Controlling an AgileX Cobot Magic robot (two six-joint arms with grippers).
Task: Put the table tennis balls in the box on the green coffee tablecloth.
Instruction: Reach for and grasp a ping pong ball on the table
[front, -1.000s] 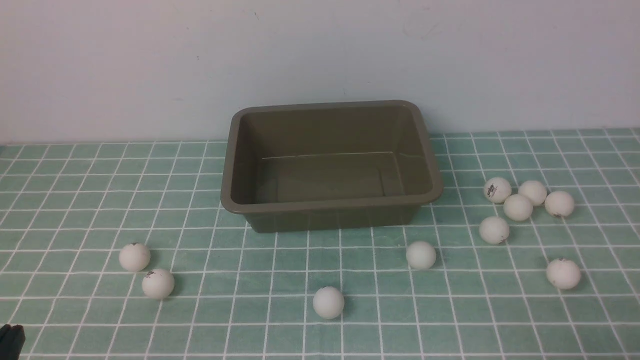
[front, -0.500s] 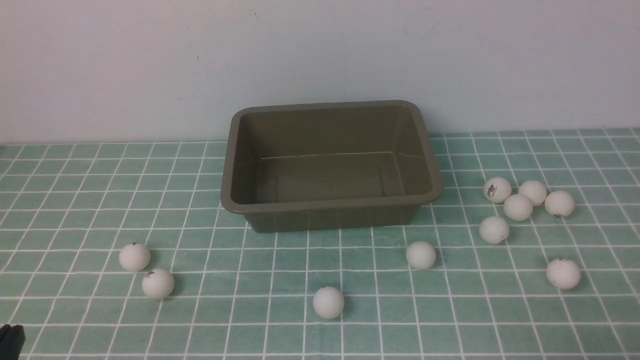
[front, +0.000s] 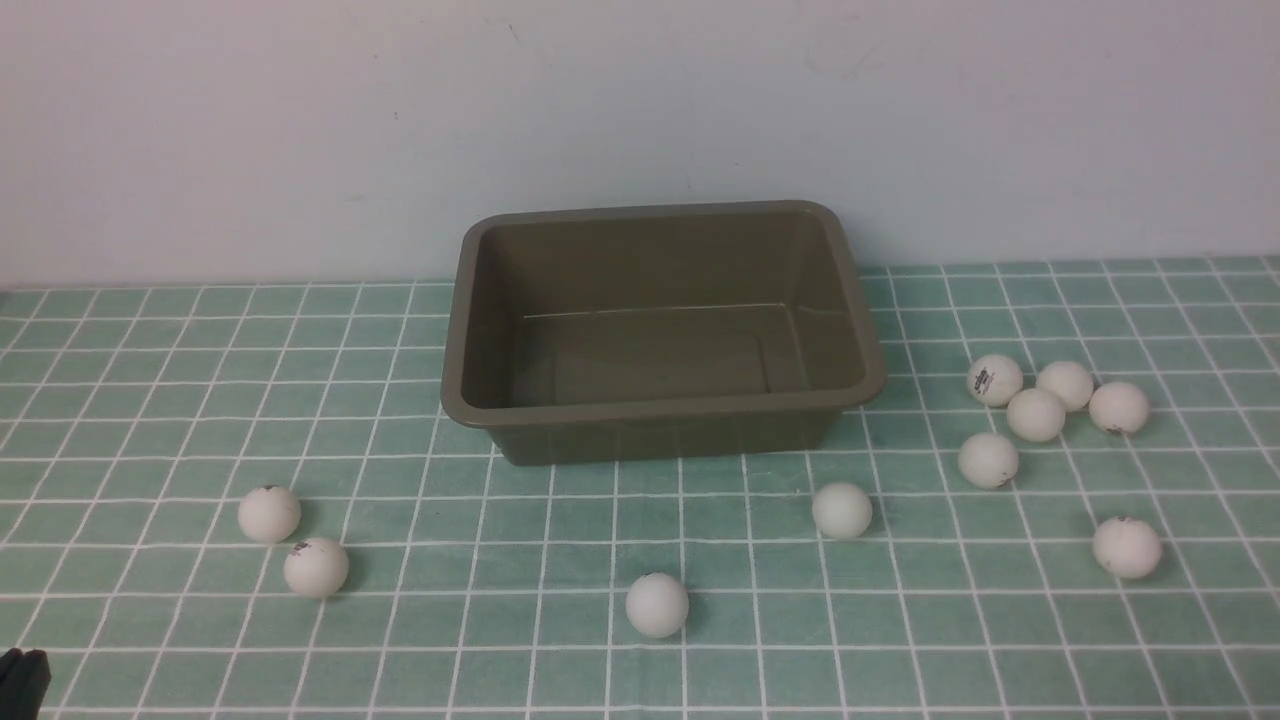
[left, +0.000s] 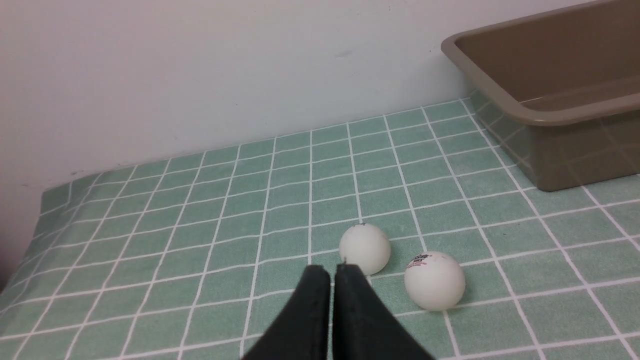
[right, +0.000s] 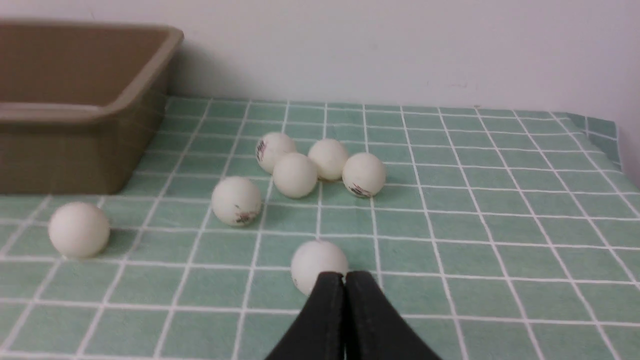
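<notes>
The olive-brown box (front: 660, 408) stands empty at the back middle of the green coffee tablecloth (front: 150, 400). Several white table tennis balls lie on the cloth: two at front left (front: 269, 514) (front: 316, 567), one at front centre (front: 657, 605), one before the box's right corner (front: 842, 510), and several at right (front: 1036, 414) (front: 1127, 547). My left gripper (left: 332, 269) is shut and empty, just short of two balls (left: 365, 248) (left: 434, 280); only its tip (front: 22, 680) shows in the front view. My right gripper (right: 344, 275) is shut and empty, just short of a ball (right: 318, 263).
A plain pale wall (front: 640, 120) rises right behind the box. The cloth's left edge (left: 42, 200) and right edge (right: 595, 135) fall away at the table's sides.
</notes>
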